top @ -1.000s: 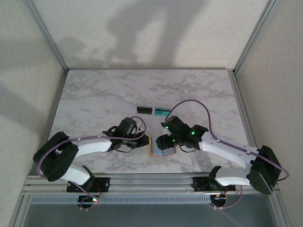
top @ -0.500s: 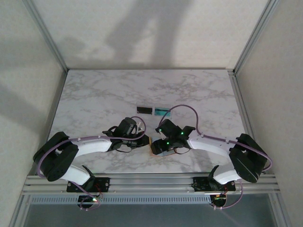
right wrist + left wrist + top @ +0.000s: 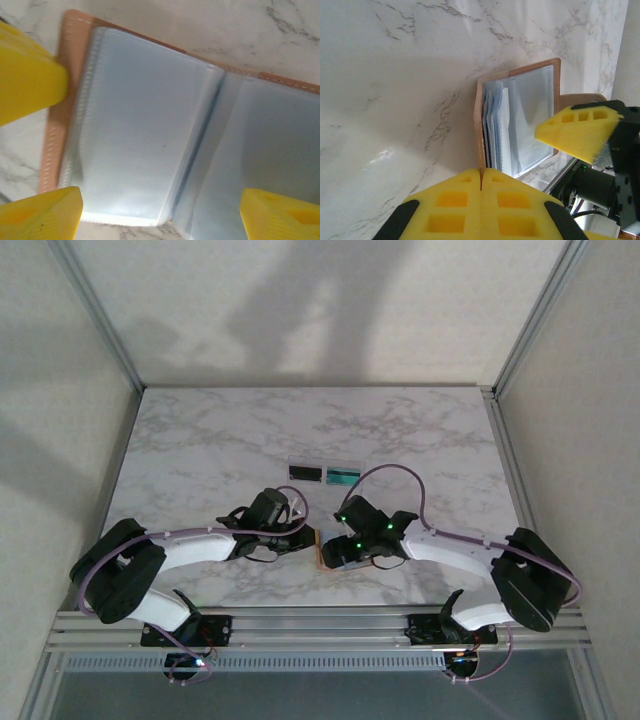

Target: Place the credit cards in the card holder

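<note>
At the near centre of the marble table [image 3: 200, 440], in the top view, the card holder [image 3: 327, 554] lies open between the two arms, showing a tan border around a grey-blue interior. The left gripper [image 3: 306, 538] meets its left edge, and the right gripper [image 3: 340, 546] sits directly above it. Two credit cards lie flat farther back, side by side and well apart from the holder: a black card [image 3: 304, 472] on the left and a teal card [image 3: 343, 475] on the right. In the left wrist view, the card holder [image 3: 520, 110] is a tan leather cover with a stitched rim, carrying a stack of translucent grey-blue sleeves. The left gripper [image 3: 481, 197] is clenched: its yellow pads press together with the edge of the tan cover pinched between them. One yellow finger [image 3: 577, 132] of the right gripper overlaps the far side of the sleeves. In the right wrist view, the card holder [image 3: 150, 130] is spread open, with a fold running between two glossy sleeve pages. The right gripper [image 3: 160, 220] is released, its yellow fingertips wide apart on either side of the sleeves, grasping nothing. A yellow pad [image 3: 25, 75] of the left gripper bears on the tan border at the upper left.
</note>
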### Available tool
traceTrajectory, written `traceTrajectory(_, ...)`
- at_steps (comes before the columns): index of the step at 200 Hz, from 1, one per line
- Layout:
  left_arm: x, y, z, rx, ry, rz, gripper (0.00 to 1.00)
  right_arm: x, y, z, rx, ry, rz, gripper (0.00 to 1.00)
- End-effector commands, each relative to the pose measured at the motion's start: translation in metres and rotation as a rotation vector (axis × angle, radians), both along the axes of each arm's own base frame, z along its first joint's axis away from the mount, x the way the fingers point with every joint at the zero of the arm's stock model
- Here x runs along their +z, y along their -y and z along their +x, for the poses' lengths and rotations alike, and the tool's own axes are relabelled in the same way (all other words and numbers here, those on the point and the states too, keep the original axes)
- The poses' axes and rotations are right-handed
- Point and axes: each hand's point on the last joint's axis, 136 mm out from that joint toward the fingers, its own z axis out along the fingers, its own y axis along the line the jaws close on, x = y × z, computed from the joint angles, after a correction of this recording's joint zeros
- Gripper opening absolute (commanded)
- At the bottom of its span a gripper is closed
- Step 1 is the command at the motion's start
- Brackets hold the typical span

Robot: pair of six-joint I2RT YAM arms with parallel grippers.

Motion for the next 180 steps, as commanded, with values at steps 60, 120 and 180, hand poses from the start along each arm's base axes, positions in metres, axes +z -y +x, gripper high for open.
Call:
traceTrajectory(60,0.005,0.005,0.001,-0.004,0.004,-0.014,0.00,-0.012,-0.010,0.000,0.023,-0.037,0.011,0.84)
traceTrajectory(120,0.004,0.003,-0.001,-0.005,0.000,-0.011,0.00,-0.021,0.009,0.004,-0.021,-0.013,-0.082,0.69)
traceTrajectory(180,-0.003,-0.002,-0.004,-0.006,-0.003,0.019,0.00,-0.016,0.050,0.019,-0.142,0.083,-0.199,0.62)
